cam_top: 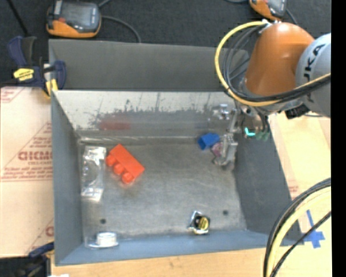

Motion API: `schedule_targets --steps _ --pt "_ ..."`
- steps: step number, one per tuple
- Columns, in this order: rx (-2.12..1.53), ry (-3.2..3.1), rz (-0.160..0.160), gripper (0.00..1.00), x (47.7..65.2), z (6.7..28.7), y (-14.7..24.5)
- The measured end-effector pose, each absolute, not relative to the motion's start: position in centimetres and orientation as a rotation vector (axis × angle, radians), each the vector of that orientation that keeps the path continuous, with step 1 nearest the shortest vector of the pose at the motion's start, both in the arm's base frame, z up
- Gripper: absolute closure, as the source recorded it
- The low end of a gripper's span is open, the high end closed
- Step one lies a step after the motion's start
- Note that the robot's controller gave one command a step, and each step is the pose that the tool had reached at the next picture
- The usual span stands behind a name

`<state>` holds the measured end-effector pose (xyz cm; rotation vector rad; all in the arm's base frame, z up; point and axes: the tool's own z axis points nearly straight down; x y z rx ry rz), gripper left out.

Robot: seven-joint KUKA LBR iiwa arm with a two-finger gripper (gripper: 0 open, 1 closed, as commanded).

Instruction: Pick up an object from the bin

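Small blue piece (pixel 207 141), the thing nearest the gripper, sits right of centre in the frame, on the floor of the grey bin (pixel 66 183) close to the foot of the back wall. Starting at the left of the bin, you see a crumpled clear plastic wrapper (pixel 92 172) lying along the left wall. Below it, a white round cap (pixel 105 239) rests in the lower left corner. Just right of the wrapper, and about touching it, an orange-red building block (pixel 125 164) lies at a slant with its studs along its lower edge. Further right, near the front wall at the bottom centre of the frame, you find a small yellow-and-black thing (pixel 200 223), well apart from everything else. Above it is the blue piece, and just to its right the gripper (pixel 225 156) hangs low over the floor by the right wall. A small pinkish patch (pixel 218 149) shows between the blue piece and the gripper, too small to identify. You cannot tell whether the gripper is open or closed, nor whether it touches the blue piece. At the upper right of the frame, the arm's orange cover (pixel 277 59) sits above the gripper, ringed by a yellow cable (pixel 219 51).
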<state>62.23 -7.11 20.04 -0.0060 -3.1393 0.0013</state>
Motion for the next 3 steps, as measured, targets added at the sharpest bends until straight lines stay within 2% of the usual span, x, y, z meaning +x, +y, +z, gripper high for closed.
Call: schedule_targets --steps 1,2,3 --pt "-0.029 -3.138 0.003 0.00 62.3 11.6 -12.3" --pt "-0.358 -3.133 0.003 0.00 64.0 7.3 -14.3" --pt "-0.351 -3.131 0.004 1.00 63.9 7.2 -14.3"
